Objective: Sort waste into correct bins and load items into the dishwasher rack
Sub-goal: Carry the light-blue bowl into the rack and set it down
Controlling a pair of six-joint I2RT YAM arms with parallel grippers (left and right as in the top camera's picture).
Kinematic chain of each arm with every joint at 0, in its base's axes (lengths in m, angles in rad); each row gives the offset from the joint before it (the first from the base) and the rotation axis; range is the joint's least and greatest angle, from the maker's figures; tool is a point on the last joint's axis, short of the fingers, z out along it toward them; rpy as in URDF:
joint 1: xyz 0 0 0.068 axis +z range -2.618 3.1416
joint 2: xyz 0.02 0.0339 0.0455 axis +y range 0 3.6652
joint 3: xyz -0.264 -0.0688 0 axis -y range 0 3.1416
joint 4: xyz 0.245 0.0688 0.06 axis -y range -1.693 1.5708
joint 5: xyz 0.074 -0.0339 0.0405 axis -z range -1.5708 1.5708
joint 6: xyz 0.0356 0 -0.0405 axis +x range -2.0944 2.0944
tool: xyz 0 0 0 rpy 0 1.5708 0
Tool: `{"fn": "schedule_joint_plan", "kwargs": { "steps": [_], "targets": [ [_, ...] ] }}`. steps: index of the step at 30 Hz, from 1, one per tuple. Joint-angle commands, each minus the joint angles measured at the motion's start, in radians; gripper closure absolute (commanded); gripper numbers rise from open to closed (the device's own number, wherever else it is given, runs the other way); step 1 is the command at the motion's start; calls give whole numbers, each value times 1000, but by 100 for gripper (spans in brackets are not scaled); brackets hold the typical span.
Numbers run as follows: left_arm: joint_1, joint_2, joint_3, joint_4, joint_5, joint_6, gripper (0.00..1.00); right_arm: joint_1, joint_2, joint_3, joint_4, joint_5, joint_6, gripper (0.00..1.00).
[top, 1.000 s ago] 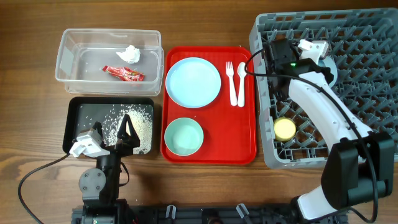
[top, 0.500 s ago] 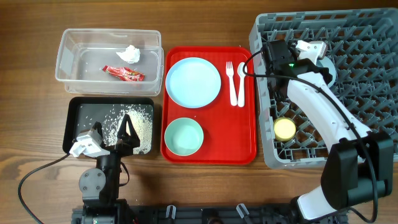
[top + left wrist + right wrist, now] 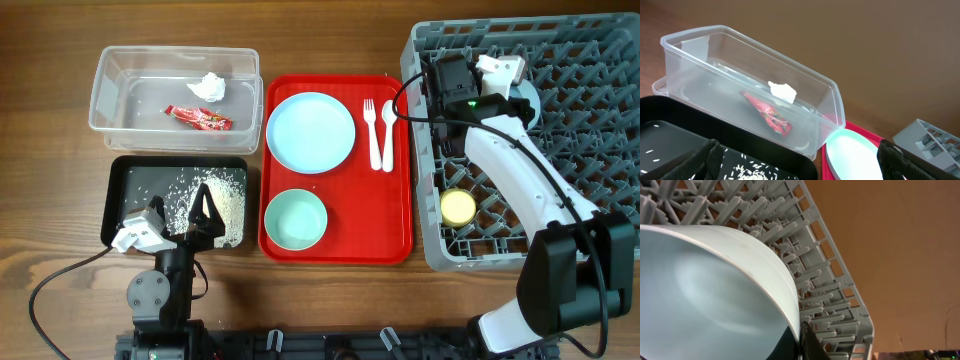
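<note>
Light blue bowl (image 3: 715, 295) sits gripped by its rim in the right tool (image 3: 512, 88), which is closed tight on it over the pegs of the dishwasher rack (image 3: 600, 60), toward the rack's far side in the overhead view. Compared with a second ago, that wrist has edged slightly nearer the rack's far rim; nothing else has shifted. The yellow cup (image 3: 458, 207) lies in the rack. The plate (image 3: 311, 131), pale green bowl (image 3: 295, 219), fork (image 3: 369, 128) and spoon (image 3: 387, 130) rest on the red tray (image 3: 395, 235). The left tool (image 3: 180, 205) gapes wide and empty above the black tray (image 3: 125, 175) of rice scraps (image 3: 215, 190). The wrapper (image 3: 198, 118) and tissue (image 3: 209, 87) lie in the clear tub (image 3: 105, 100).
</note>
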Motion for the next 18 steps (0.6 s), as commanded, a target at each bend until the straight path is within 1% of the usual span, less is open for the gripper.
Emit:
{"fn": "schedule_joint_plan", "kwargs": {
  "steps": [1, 6, 15, 18],
  "targets": [
    [5, -6, -6, 3, 9, 5, 0, -2, 44, 0, -21, 14, -20, 96],
    [5, -6, -6, 3, 9, 5, 0, -20, 96, 0, -77, 14, -2, 96],
    [5, -6, -6, 3, 9, 5, 0, -28, 100, 0, -76, 14, -9, 96],
    [5, -6, -6, 3, 9, 5, 0, -31, 98, 2, -69, 48, -6, 96]
  ]
}}
